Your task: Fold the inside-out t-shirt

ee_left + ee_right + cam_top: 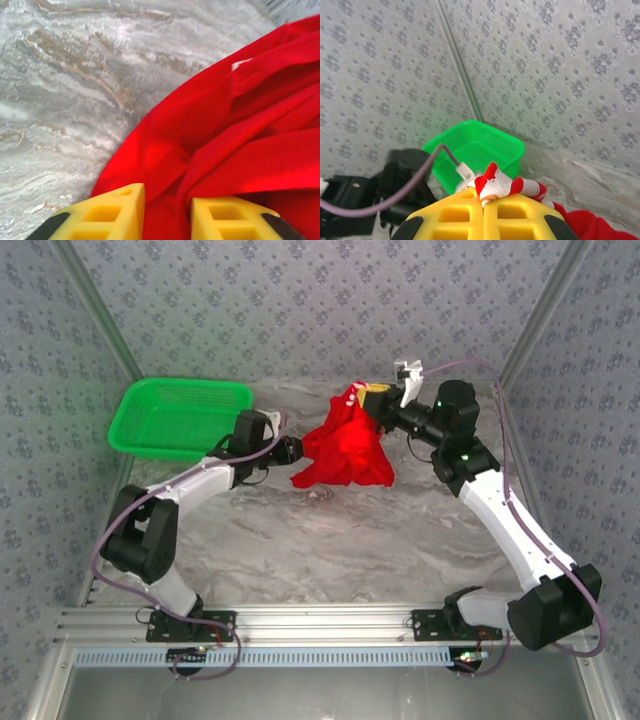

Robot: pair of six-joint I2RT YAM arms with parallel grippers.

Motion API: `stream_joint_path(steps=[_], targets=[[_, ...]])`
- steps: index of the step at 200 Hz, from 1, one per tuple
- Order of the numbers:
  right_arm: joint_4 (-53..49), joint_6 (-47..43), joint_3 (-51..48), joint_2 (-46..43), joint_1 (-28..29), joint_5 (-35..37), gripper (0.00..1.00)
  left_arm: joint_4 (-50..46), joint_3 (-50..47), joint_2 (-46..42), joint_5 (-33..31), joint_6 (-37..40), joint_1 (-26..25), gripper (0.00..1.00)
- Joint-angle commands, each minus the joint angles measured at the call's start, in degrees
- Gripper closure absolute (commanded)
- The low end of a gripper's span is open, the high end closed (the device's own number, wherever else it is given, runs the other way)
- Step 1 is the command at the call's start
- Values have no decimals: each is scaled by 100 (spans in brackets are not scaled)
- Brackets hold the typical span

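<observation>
Opening-out before any fold is judged the step in hand: right of the green mesh basket [180, 415], the left gripper [167, 200] is set at the low edge of the inside-out t-shirt [345, 450], yellow jaws narrowly apart over a ridge of cloth; whether it is pinched cannot be told. The t-shirt, soft bright red with a white tag [241, 63], is bunched in a peak over the far marbled table [330, 540]. That peak is clamped in the closed right gripper [483, 197]; a firm left hold and spreading are called for next.
</observation>
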Motion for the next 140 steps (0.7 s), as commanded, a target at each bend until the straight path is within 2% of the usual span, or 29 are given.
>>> stream_joint_path(steps=[1,27,44,60,101,140], targets=[[846,577,272,56,-144,-580,100,-342,-146,-115,-315,377,-42,66],[493,344,347,124,-281,-1095,100,398,-703,-859,32,636,-1,49],[-17,-69,379,179,-409,-1476,100,1061,-1036,-1455,197,505,57,40],[-346,-403,360,227,-511,-1865,100,1397,-984,-1674,597,404,74,31],[-561,-640,375,357,-709,-2613,100,1362,-90,-1224,2066,792,72,28],[-735,-822,453,418,-762,-2761,100,926,764,-508,3040,1463,63,27]])
